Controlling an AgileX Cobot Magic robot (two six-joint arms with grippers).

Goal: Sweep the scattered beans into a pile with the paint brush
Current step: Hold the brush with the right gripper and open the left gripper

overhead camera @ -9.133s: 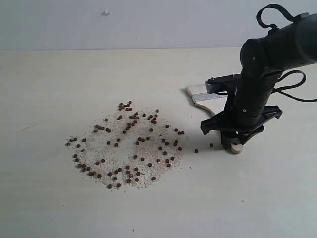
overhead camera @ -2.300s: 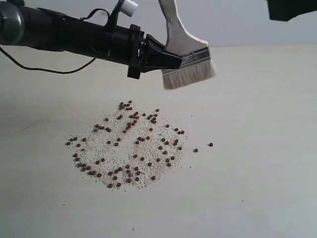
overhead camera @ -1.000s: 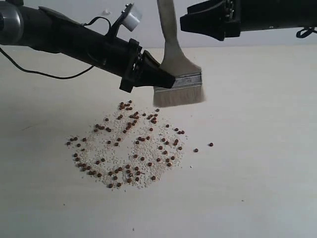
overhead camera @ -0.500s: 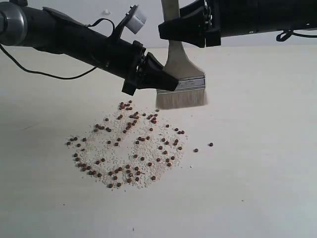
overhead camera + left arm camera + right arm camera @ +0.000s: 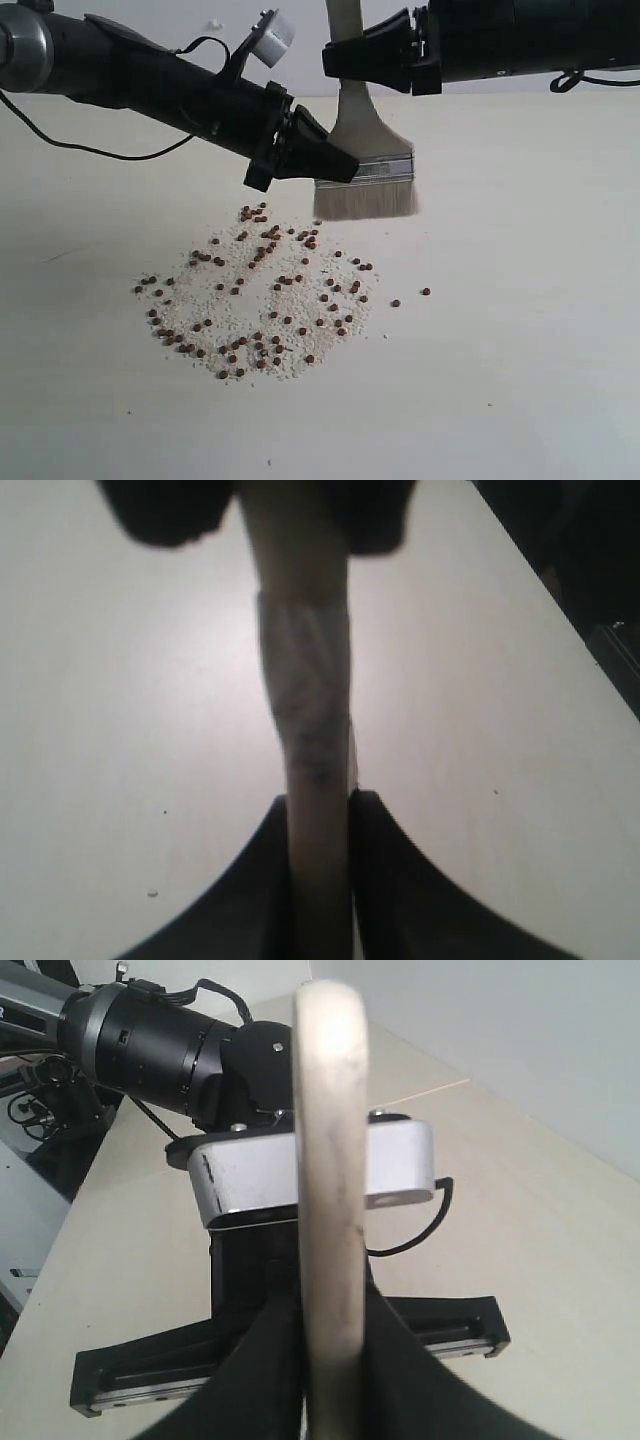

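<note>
The paint brush hangs upright above the table, off-white bristles down, over the far edge of the scattered beans. My left gripper comes in from the left and is shut on the brush at its silver ferrule. My right gripper reaches in from the right and is shut on the pale handle higher up. In the left wrist view the brush runs edge-on between the left gripper. In the right wrist view the handle stands between the right gripper.
Whitish crumbs lie mixed among the beans. Two stray beans sit right of the scatter. The pale table meets a grey wall at the back. The left arm fills the space behind the handle.
The right gripper has come in from the right and closed on the brush handle. The left gripper now holds the brush up off the table, bristles down.
</note>
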